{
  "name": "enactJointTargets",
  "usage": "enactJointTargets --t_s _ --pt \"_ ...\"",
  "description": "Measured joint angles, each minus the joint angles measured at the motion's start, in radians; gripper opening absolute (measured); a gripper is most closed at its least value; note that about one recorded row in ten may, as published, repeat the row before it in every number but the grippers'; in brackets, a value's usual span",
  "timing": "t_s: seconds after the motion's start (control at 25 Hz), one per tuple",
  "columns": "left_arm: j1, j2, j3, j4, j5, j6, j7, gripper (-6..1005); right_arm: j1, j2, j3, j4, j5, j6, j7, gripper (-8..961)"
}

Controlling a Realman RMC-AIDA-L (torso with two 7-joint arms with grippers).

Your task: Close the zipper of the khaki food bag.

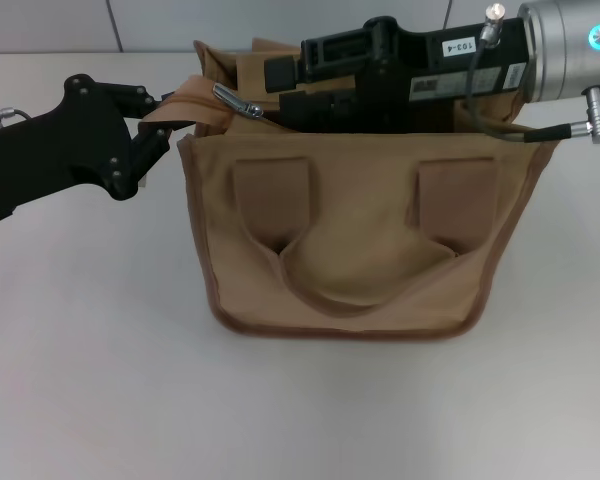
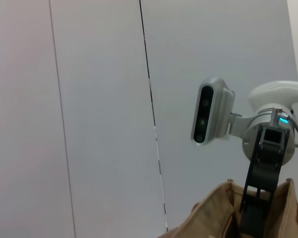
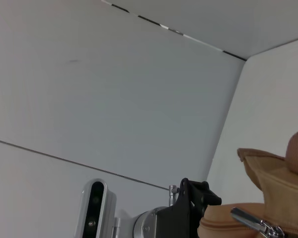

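Khaki food bag [image 1: 350,250] sits upright in the middle of the white tabletop [image 1: 100,380], its front with the two tan handle loops facing the robot's head camera, and the zipper's silver pull tab [image 1: 237,101] sticks up at the bag's top near the left corner. Left gripper [image 1: 163,118] comes in from the left, fingers [image 1: 150,135] pinched on the tan fabric end at that top-left corner. Right gripper [image 1: 280,72] reaches across the bag's top from the right, ending just beside the pull tab, open, but can't tell how wide or whether it's starting to close.
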Motion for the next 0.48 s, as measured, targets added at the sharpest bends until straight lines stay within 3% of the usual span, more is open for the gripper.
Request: enactJointTargets --t_s 0.2,0.32,0.48 --pt "-0.001 -0.002 0.000 0.000 -0.002 0.005 0.000 18 0.001 0.007 0.000 0.021 -0.002 0.017 0.016 611" --pt "-0.001 -0.002 0.000 0.002 -0.003 0.012 0.000 18 -0.003 0.013 0.000 0.030 -0.002 0.034 0.027 416" --pt "0.000 -0.004 0.000 0.009 -0.003 0.019 0.001 18 -0.003 0.021 0.000 0.043 -0.005 0.049 0.035 418"
